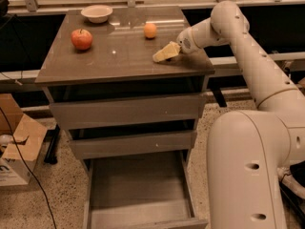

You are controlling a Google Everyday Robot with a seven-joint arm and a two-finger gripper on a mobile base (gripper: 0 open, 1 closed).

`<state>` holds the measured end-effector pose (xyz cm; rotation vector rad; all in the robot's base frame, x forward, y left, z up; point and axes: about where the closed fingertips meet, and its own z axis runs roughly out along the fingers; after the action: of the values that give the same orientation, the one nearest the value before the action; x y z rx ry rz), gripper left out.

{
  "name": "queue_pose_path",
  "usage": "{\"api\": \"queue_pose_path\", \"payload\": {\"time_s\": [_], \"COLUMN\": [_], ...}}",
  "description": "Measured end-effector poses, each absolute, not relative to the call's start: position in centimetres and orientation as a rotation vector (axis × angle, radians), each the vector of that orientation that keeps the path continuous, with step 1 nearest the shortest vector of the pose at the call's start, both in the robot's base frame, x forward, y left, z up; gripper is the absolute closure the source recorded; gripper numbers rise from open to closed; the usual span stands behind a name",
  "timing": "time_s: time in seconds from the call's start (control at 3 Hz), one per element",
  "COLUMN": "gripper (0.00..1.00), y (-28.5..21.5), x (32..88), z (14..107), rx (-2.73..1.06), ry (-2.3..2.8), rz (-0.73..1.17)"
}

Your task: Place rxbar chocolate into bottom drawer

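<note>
Now working low on the counter.
Fingers pressing together around the rxbar chocolate.

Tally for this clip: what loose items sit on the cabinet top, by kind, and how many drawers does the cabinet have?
Bowl: 1
Red apple: 1
Orange fruit: 1
Rxbar chocolate: 1
Drawers: 3, only the bottom drawer pulled out
Total: 4 loose items, 3 drawers
The gripper sits low over the right side of the cabinet top.
</note>
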<state>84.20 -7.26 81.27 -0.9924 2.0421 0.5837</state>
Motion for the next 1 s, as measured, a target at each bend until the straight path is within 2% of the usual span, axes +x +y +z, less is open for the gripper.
{"api": "queue_pose_path", "payload": {"time_s": [0.33, 0.67, 1.0], "gripper": [0.74, 0.97, 1.00], "y": [-7.3, -7.2, -3.6], "x": [84.2, 84.2, 83.0], "z": [82.0, 82.4, 85.6], "rx": [-0.992, -0.993, -1.049], "ry": [2.042, 2.042, 1.929], "rz": [0.584, 0.584, 0.625]}}
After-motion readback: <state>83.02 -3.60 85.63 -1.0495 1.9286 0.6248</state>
